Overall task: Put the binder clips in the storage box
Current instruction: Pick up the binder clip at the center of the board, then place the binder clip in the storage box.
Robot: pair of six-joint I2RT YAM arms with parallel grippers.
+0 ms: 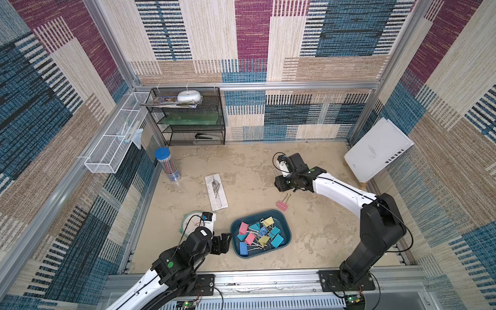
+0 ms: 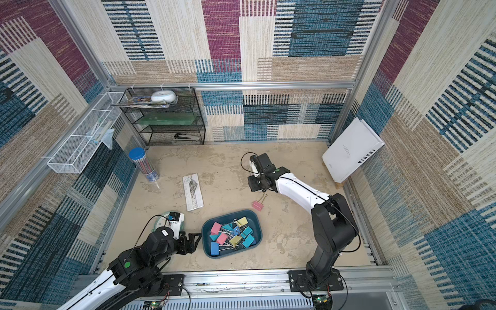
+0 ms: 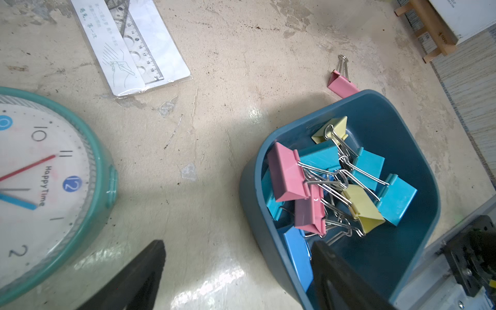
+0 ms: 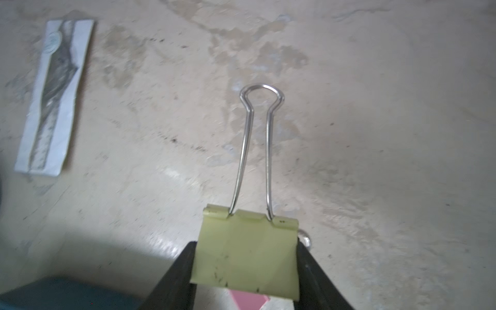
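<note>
Blotchy beige table (image 1: pixel 322 241), patchwork walls (image 1: pixel 252 40) all round: my right pincer (image 4: pixel 245 248) is clamped on a yellow binder clip (image 4: pixel 247 268) by its body, held above the table. A pink clip (image 1: pixel 282 205) lies near it, between it and the blue storage box (image 1: pixel 288 230). My left pincer (image 3: pixel 239 244) gapes wide and empty just beside the box, where a heap of clips (image 1: pixel 259 234) sits.

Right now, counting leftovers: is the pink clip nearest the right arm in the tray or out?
Out. The pink clip lies on the table, outside the tray rim.
</note>
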